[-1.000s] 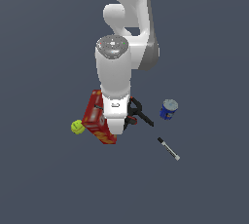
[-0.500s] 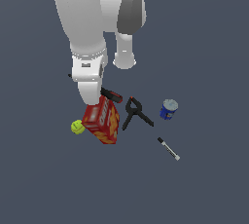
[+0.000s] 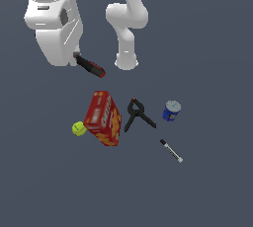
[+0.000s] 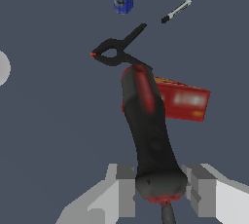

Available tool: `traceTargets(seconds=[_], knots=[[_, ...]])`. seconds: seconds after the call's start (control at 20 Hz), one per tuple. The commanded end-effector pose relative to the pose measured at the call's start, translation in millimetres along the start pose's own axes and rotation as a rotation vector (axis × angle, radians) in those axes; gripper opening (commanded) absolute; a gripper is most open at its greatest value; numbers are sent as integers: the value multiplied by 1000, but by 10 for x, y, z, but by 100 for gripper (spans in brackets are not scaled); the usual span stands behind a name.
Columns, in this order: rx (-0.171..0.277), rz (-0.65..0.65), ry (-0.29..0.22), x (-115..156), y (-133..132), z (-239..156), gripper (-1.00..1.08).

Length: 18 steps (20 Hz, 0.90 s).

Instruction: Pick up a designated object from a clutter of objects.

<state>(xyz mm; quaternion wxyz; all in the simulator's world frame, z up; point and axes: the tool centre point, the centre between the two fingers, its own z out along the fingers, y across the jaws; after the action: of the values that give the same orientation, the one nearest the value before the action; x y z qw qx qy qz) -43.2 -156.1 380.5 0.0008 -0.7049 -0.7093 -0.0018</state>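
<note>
Arm (image 3: 54,23) bulk fills the exterior view's upper left, its base column (image 3: 126,48) standing at about 12 o'clock from the clutter on the grey floor (image 3: 212,48). Open floor lies all round the group, widest toward the exterior view's right and toward 6 o'clock. Box (image 3: 103,118) lies tilted at the centre, with the clamp (image 3: 137,115) just beside it at 3 o'clock and the ball (image 3: 78,129) touching or nearly touching its 8 o'clock corner. Can (image 3: 171,110) stands upright at 3 o'clock of the clamp, apart from it; the marker (image 3: 171,151) lies alone at 5 o'clock, well apart. Screwdriver (image 3: 89,65) hangs in the air at 11 o'clock of the box, clear of everything below. The wrist view shows the gripper (image 4: 160,194): its fingers (image 4: 125,191) are clamped on the screwdriver's handle end, with the shaft hardly seen. The ball is missing from that view.
</note>
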Motion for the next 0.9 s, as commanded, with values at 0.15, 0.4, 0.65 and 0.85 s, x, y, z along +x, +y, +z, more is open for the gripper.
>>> traceTargets(seconds=[0.15,0.4,0.65,0.85], knots=[[0,0,-1,-322,-198,-491,-100],[1,0,-2,-530,-306,-798,-100],[1,1,-4,-653,-362,-976,-100],[1,1,-4,-691,-370,-1025,-100]])
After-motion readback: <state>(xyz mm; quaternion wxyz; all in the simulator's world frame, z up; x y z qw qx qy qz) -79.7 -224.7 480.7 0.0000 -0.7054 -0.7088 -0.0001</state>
